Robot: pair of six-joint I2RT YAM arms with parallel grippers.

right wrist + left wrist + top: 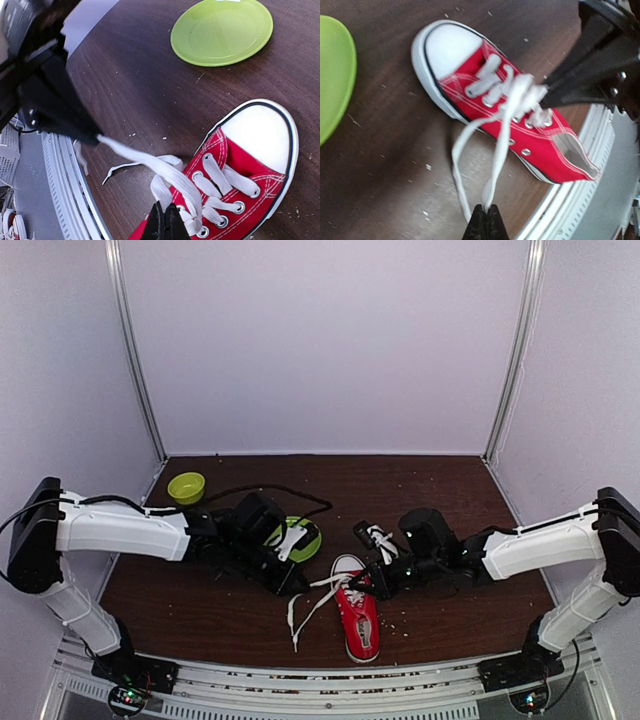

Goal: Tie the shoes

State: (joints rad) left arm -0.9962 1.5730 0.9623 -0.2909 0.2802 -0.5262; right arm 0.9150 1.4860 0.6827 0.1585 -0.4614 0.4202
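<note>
- Well off to the left of my left end effector (485, 223), a small green bowl (186, 487) sat on the counter (200, 610), far from the work.
- My left end effector was clenched on one strand of the white laces (500, 145). That strand ran taut from its tip across to the eyelets.
- A green plate (222, 30) lay just behind that end effector, beyond the toe cap and partly under the left arm in the overhead view. I judged it clear of any pulling line.
- The red shoe (470, 80) stood on its sole between my two end effectors, to the right of the left one and to the left of the right one. Its long axis ran from the toe, pointing away from the arm bases, to the heel near the counter's front edge.
- A slack loop of lace trailed on the counter on the left end effector's side of the shoe.
- My right end effector (164, 223) was pinched shut on the laces right over the eyelets, so it was the nearer of the two to the shoe.
- I judged that the next pull would run across the shoe's short axis, and that only the slack loop could snag.
- Behind the right end effector was a dark part of the right arm with white on it.
</note>
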